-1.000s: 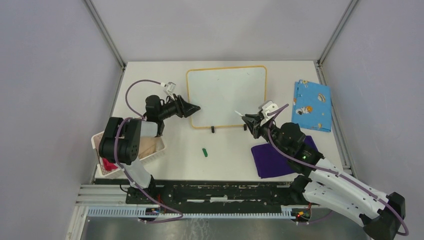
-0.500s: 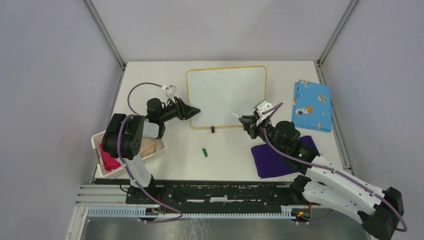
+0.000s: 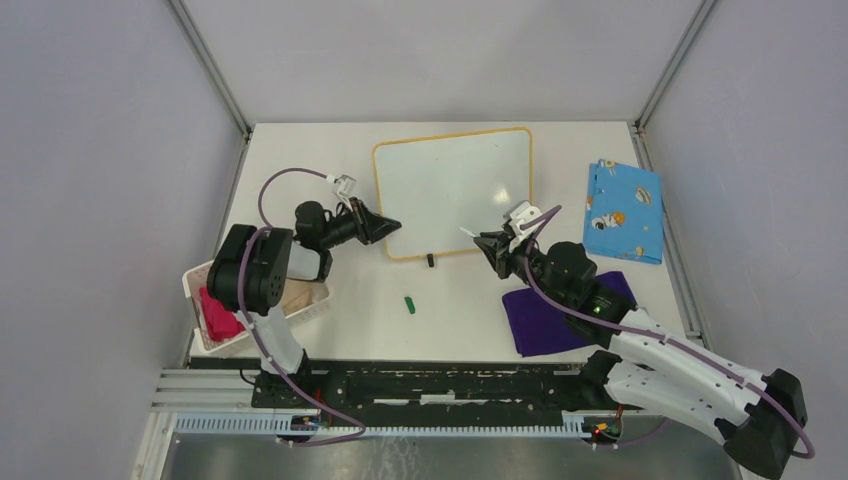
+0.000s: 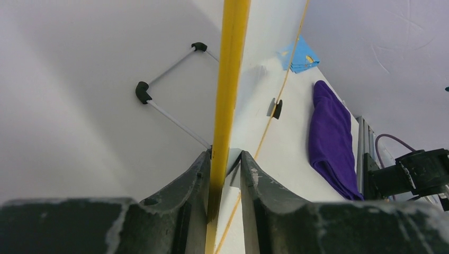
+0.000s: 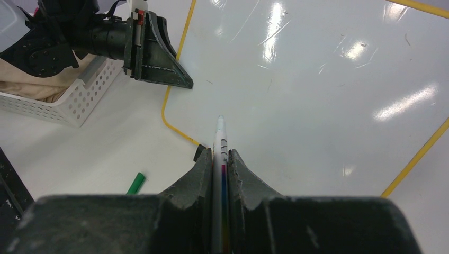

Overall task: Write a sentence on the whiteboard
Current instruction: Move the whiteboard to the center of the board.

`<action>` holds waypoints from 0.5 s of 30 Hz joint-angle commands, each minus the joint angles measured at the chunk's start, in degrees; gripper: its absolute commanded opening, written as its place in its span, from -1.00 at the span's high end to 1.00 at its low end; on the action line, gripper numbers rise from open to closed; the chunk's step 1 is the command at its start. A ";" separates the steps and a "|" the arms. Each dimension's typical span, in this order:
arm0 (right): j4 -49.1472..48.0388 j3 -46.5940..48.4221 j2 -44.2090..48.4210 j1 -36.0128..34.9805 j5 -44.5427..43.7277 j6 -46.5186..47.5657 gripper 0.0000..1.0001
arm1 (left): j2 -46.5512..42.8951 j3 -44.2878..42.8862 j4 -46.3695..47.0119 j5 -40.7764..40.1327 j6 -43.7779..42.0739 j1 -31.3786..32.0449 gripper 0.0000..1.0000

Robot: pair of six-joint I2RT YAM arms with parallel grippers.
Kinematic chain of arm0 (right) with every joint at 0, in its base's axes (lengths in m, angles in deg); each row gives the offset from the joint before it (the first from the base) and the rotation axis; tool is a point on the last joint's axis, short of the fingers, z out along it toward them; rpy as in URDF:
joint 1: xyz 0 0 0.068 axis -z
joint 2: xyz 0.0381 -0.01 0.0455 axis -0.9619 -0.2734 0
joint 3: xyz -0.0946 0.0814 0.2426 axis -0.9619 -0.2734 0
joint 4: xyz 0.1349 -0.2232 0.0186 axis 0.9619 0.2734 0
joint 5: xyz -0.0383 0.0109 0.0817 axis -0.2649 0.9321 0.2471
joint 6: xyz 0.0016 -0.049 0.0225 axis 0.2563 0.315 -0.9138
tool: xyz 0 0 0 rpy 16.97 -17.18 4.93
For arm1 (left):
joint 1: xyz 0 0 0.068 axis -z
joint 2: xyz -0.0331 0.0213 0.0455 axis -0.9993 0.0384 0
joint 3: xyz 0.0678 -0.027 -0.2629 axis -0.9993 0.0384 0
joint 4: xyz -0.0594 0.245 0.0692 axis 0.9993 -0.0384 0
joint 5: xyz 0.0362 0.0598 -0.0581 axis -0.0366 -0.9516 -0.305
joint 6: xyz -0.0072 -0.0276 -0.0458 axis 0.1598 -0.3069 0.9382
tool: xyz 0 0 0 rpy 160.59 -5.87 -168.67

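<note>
Sliding left along the board's near edge, the right claw carries its clamped, uncapped marker over the blank whiteboard, which stands mid-way across the desk. The left claw has narrowed onto the board's left rim, pinching it. The risk is that a light hold lets the propped board skid or tip under pen pressure, spoiling the first letters. The loose green cap could also roll.

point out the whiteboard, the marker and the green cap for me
whiteboard [image 3: 450, 185], top external view, bare middle of its white face
marker [image 5: 219, 138], right wrist view, white barrel just below its tip
green cap [image 3: 409, 303], top external view, middle of the cap
</note>
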 commanded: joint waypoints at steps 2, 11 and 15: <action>-3.91 2.91 -0.75 -0.90 -1.06 -0.05 1.00 | 1.49 1.25 5.69 -0.14 1.10 0.16 0.59; -11.02 5.85 -7.87 -7.59 -15.72 2.27 1.00 | 2.33 1.79 6.86 -0.53 0.71 0.20 0.79; -15.50 8.14 -13.00 -8.59 -20.29 4.25 1.00 | 1.58 1.80 6.66 -0.28 0.21 0.13 0.89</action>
